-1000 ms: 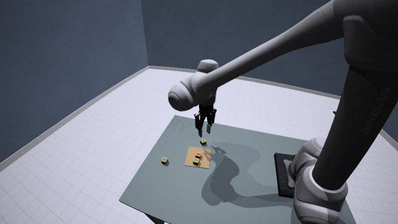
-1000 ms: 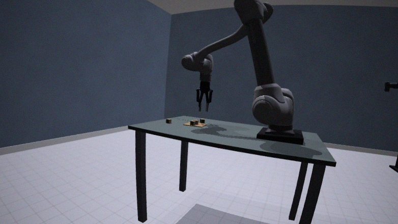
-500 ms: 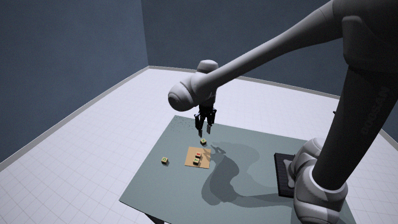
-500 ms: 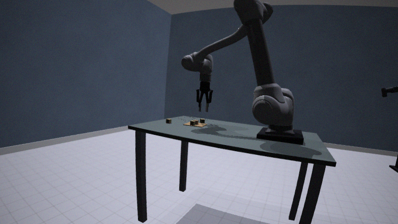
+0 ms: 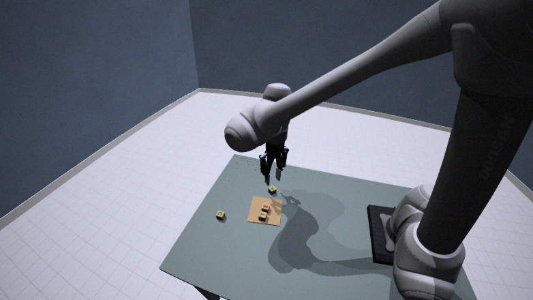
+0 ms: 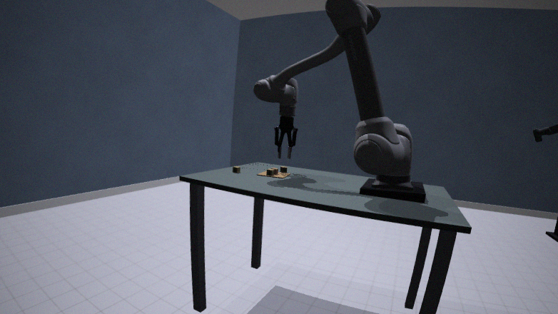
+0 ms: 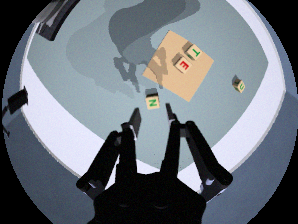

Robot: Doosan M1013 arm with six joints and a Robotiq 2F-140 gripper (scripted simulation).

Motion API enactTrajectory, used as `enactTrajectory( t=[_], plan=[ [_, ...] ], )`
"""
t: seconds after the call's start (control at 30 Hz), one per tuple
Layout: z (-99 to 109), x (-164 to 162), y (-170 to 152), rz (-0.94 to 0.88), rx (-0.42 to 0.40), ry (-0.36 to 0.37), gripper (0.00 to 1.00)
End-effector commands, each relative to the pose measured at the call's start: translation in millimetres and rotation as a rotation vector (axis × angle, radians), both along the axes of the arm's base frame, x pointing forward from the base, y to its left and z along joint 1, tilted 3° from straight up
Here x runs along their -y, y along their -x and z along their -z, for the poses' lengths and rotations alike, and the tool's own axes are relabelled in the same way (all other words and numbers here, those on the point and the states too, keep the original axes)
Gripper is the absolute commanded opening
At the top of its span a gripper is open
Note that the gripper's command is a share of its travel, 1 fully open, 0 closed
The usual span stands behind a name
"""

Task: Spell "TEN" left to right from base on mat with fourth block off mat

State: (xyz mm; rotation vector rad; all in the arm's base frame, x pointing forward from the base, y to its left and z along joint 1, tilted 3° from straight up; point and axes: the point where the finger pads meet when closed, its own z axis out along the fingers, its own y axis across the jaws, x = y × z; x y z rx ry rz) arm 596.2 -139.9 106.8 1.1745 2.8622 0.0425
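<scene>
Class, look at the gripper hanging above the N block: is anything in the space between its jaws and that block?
Nothing visible is. The gripper hangs above the N block with jaws partly closed and holding nothing. The block sits on the table just off the mat, with only open air between it and the gripper.

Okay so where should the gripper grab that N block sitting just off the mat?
Come straight down from above and pinch two opposite side faces of the N block. It lies flat on the table beside the mat, standing apart from the other blocks, and the empty, partly closed gripper hangs almost over it.
</scene>
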Motion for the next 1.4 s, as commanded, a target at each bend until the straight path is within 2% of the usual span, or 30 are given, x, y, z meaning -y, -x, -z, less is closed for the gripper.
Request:
enactTrajectory(
  t=[0.0,0.7,1.37],
  plan=[
    [10,0,1,-0.001,-0.001,-0.003,0.34],
    [35,0,0,-0.001,-0.001,-0.003,0.34],
    [38,0,0,-0.001,-0.001,-0.003,0.34]
  ],
)
